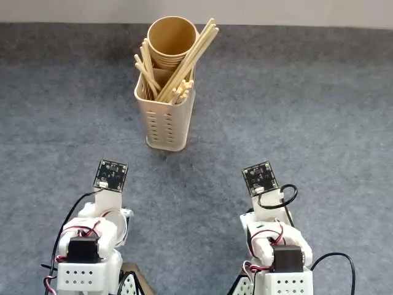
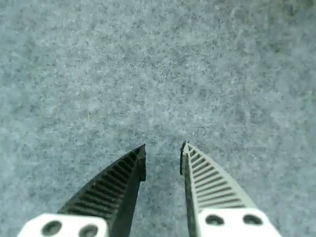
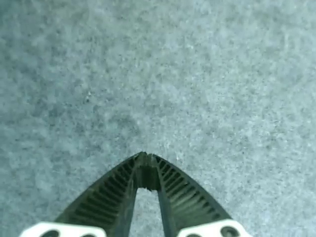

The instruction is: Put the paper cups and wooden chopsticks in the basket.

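Paper cups (image 1: 172, 38) stand nested in one stack inside the basket (image 1: 164, 126), which sits in the upper middle of the high view, a little left of centre on the grey felt tabletop (image 1: 319, 110). Stacking them probably keeps them to the far half of the basket and leaves room for the rest. Wooden chopsticks (image 1: 187, 61) fill the nearer half. A few short ends poke up at the basket's left rim, and a long bundle leans up and to the right across the cups. They are longer than the basket is deep, so they tip over until the cups prop them. With both kinds of thing inside, the task looks done, and that would explain why the arms sit drawn back low in the frame, well apart from the basket. At lower left, the left gripper (image 2: 163, 148) points down at the felt with its jaws a narrow gap apart and nothing between them. At lower right, the right gripper (image 3: 146, 155) also points at the felt, its jaws closed so the tips meet, holding nothing. The number of cups in the stack cannot be counted, the basket's slotted wall hides the lower ends of the chopsticks, and the bottom edge of the high view cuts off both arm bases.
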### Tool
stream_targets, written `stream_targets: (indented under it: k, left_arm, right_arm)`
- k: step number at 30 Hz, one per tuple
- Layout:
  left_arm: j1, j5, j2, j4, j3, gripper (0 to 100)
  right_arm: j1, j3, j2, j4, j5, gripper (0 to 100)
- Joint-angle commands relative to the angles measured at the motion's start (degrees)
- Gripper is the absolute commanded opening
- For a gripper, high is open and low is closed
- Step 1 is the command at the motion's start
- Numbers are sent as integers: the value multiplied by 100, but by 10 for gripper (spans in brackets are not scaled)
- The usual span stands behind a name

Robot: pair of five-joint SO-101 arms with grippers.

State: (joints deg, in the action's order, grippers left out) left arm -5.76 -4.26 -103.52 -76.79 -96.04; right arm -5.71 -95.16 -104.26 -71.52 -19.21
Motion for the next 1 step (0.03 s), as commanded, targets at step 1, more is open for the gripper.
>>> stream_targets:
  k: [1]
  left_arm:
    - [22,-44,-22,-35,-110,134]
  right_arm:
    - [48,-884,-22,-13,-53,5]
